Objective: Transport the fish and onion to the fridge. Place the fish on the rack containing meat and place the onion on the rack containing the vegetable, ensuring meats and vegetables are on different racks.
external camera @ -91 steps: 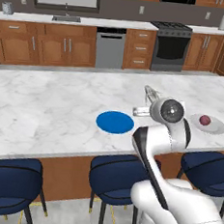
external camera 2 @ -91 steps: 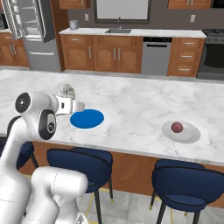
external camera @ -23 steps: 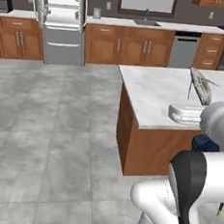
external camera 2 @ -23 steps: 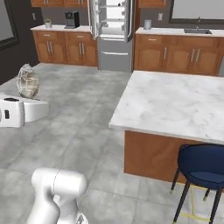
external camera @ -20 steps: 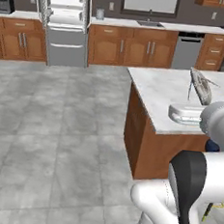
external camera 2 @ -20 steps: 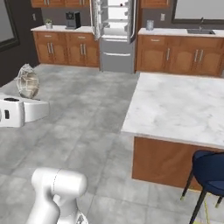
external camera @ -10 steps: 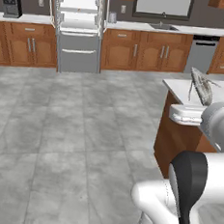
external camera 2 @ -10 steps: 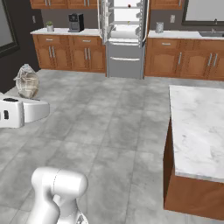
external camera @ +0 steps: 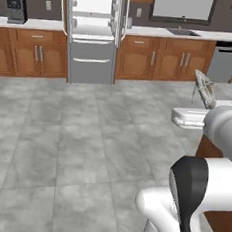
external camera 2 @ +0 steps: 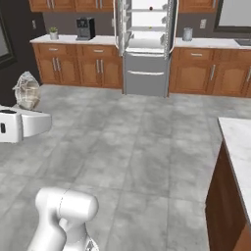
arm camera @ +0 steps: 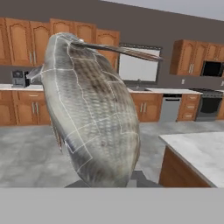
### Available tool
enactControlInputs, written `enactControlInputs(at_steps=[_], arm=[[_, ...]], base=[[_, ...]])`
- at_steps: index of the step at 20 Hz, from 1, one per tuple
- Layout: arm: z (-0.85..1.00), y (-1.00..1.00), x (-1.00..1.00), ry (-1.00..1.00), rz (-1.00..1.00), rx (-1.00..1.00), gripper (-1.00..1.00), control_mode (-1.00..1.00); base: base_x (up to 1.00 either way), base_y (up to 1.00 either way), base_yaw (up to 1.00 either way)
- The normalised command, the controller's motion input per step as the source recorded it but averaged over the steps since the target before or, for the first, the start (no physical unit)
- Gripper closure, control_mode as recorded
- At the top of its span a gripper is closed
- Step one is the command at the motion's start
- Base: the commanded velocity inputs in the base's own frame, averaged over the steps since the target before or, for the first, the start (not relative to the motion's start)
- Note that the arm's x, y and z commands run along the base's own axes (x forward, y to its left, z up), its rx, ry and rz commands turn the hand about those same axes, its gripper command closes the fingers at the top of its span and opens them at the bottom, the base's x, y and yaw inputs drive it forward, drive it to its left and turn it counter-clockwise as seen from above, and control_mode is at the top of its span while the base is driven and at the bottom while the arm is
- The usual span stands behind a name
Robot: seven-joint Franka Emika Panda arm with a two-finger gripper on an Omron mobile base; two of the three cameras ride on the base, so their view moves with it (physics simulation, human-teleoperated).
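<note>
Fish (arm camera: 92,113): one, grey, scaly, slender, thin fins
Gripper (external camera: 194,115): clamped on the fish
Fridge (external camera: 92,30): one, grey, doors open, white interior, pale shelves

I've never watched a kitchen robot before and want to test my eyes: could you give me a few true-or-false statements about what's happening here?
1. The gripper is carrying the fish. True.
2. The fridge doors are closed. False: they stand open, showing its white shelves.
3. A coffee machine sits on the back counter. True.
4. The fish already lies on a fridge shelf. False: it is held up over the grey floor, well short of the fridge.
5. The floor is wooden. False: it is grey tile.
</note>
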Motion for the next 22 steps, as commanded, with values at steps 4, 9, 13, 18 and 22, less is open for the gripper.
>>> enactControlInputs(at_steps=[4, 9, 13, 18, 22], arm=[[0.0, 0.0, 0.0, 0.0, 0.0, 0.0, 1.0, 1.0], [0.0, 0.0, 0.0, 0.0, 0.0, 0.0, 1.0, 1.0], [0.0, 0.0, 0.0, 0.0, 0.0, 0.0, 1.0, 1.0], [0.0, 0.0, 0.0, 0.0, 0.0, 0.0, 1.0, 1.0], [0.0, 0.0, 0.0, 0.0, 0.0, 0.0, 1.0, 1.0]], base=[[1.0, -0.14, 0.0], [1.0, -0.03, 0.0], [1.0, 0.0, 0.0], [1.0, 0.01, -0.02], [1.0, 0.11, -0.06]])
